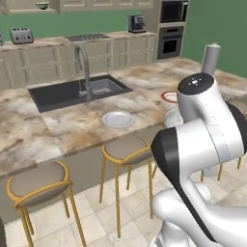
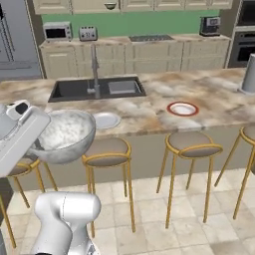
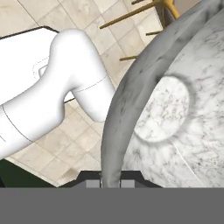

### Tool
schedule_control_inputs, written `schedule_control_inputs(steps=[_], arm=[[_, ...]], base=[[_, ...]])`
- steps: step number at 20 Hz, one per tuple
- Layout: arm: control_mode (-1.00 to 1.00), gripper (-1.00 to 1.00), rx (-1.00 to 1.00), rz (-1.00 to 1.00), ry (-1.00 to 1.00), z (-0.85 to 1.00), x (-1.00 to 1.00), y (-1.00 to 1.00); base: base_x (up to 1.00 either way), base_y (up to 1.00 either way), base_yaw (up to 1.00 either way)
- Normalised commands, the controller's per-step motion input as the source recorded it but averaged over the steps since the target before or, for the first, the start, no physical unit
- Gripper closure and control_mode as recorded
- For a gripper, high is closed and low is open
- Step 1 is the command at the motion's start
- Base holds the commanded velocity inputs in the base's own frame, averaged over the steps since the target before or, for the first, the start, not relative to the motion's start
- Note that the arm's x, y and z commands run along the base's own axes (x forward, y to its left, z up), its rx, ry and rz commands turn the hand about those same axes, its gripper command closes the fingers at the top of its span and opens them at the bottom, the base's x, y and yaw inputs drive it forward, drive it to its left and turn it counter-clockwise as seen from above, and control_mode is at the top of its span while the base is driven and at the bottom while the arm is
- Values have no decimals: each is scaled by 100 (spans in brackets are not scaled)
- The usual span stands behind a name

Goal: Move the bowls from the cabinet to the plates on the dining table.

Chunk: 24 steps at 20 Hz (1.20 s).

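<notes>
Currently the dining table (image 2: pixel 149 107) spans the scene, with its dark sink (image 2: pixel 74 89) and tap (image 2: pixel 93 64) set into the marble top and yellow-framed stools (image 2: pixel 191 144) along the near edge. Two plates lie bare on the top: the white plate (image 2: pixel 106 120) just in front of the sink, and the red-rimmed plate (image 2: pixel 182 108) well to its right. The gripper (image 3: pixel 109 181) is clenched on the rim of the speckled grey bowl (image 2: pixel 64 135), which hangs over the floor on the near side of the table, beside a stool and not yet above the marble. Judged from this, the step in hand is carriage to a plate. Keep the bowl level, lift it clear of the table edge, centre it over the white plate, which is the nearer one, and lower until it seats before releasing. The grey bowl holds nothing; the second bowl (image 1: pixel 42 6) sits far back in the cabinet (image 1: pixel 72 5)
</notes>
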Motion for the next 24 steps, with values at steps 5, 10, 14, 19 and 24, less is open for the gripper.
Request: schedule_control_inputs(steps=[5,10,14,19,24], arm=[[100,100,0,0,0,0,0,0],[100,100,0,0,0,0,0,0],[100,100,0,0,0,0,0,0],[100,100,0,0,0,0,0,0],[100,100,0,0,0,0,0,0]], base=[[23,-70,44],[32,-58,36],[43,-33,21],[44,-3,10],[44,0,5]])
